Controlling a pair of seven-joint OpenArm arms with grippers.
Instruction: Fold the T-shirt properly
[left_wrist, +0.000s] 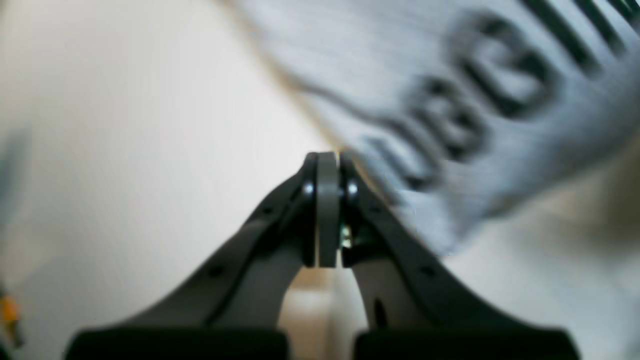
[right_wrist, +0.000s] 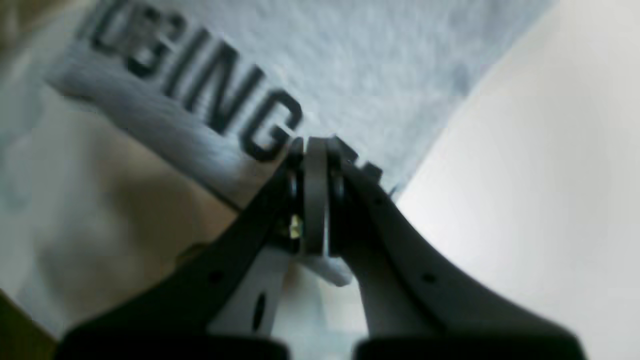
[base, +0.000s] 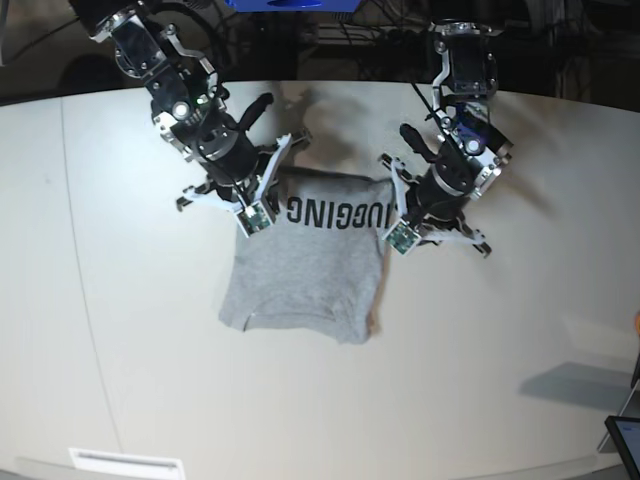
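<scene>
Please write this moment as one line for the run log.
left hand: shut, empty, above T-shirt | right hand: shut, empty, above T-shirt | lettered edge flat on table

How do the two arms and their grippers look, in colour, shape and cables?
Both arms are black and silver metal with white brackets, and dark cables run along them. The left gripper and the right gripper have long, black, curved jaws, tapering to narrow tips, with small holes and grey pads between the tips. A small green board sits under each wrist.

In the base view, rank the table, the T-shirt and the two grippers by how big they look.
1. table
2. T-shirt
3. left gripper and right gripper: look alike, so unranked; both are empty above the shirt.
</scene>
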